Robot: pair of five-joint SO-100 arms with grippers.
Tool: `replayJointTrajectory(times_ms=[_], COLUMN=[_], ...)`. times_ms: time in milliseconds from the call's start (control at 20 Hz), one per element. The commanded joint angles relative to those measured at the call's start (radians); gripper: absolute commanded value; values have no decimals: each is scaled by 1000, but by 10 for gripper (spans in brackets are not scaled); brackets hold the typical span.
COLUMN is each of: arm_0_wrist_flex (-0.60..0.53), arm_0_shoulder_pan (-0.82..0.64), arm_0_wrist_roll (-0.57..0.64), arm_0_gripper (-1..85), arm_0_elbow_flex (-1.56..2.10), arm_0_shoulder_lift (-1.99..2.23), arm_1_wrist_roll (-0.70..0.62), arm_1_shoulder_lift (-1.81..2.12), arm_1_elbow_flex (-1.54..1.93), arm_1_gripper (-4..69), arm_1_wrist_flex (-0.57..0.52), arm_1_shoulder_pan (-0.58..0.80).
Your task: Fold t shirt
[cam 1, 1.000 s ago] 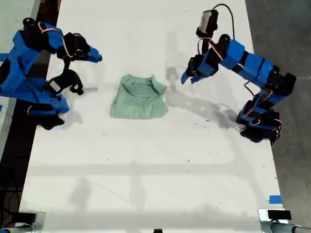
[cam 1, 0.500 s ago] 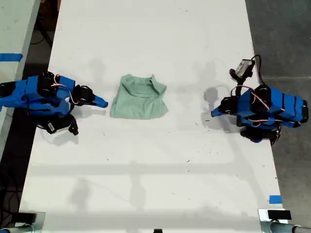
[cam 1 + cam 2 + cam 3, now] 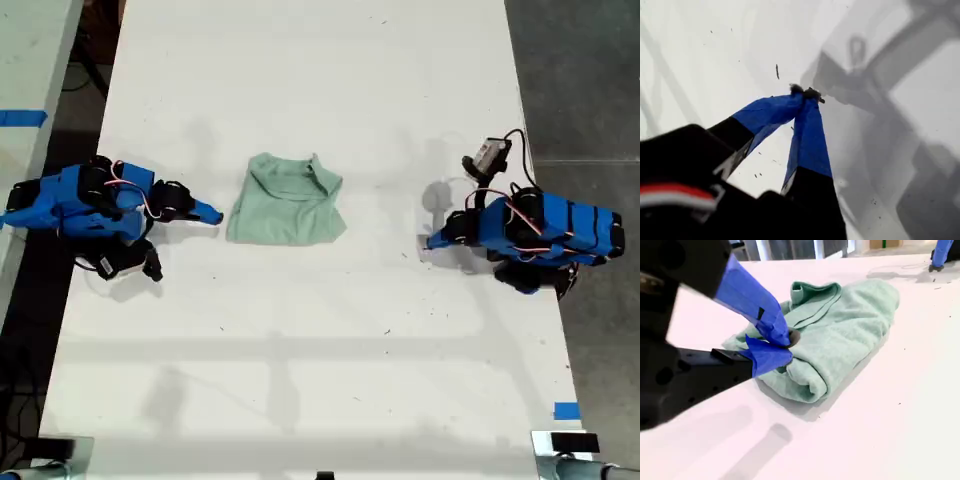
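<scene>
T shirt: the t shirt [image 3: 287, 199] was seen as a compact folded bundle on the white worktop [image 3: 320, 380], left of centre in the exterior view; its shape and place were the same as one second before.
Second gripper: my second gripper [image 3: 776, 347] was found low over the worktop, just beside the left edge of the shirt in the exterior view [image 3: 207, 213]. The jaws were closed tip to tip and nothing was held; the cloth was only seen behind them.
First gripper: my first gripper [image 3: 806, 93] was lowered over bare worktop, well apart from the shirt, at the exterior view's right [image 3: 434, 240]. The jaws were pressed together and empty.
Change: one second before, both arms were raised and reached toward the far side; now both were drawn back and folded low at their bases.
Meaning: the fold was judged to be finished, since the shirt was released and not touched.
</scene>
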Motion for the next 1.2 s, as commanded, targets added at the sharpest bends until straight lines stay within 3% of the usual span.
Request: replayJointTrajectory(times_ms=[0,150,1150], arm_0_wrist_flex=[2,2,2], arm_0_shoulder_pan=[35,37,31], arm_0_wrist_roll=[-18,-17,-18], arm_0_gripper=[1,35,37], arm_0_elbow_flex=[-3,-5,-5], arm_0_shoulder_lift=[6,6,8], arm_1_wrist_roll=[-61,-77,-81], arm_1_shoulder_lift=[5,5,5], arm_1_elbow_flex=[29,29,31], arm_1_gripper=[118,124,125], arm_1_wrist_flex=[-31,-32,-32], arm_1_shoulder_pan=[-9,-100,-92])
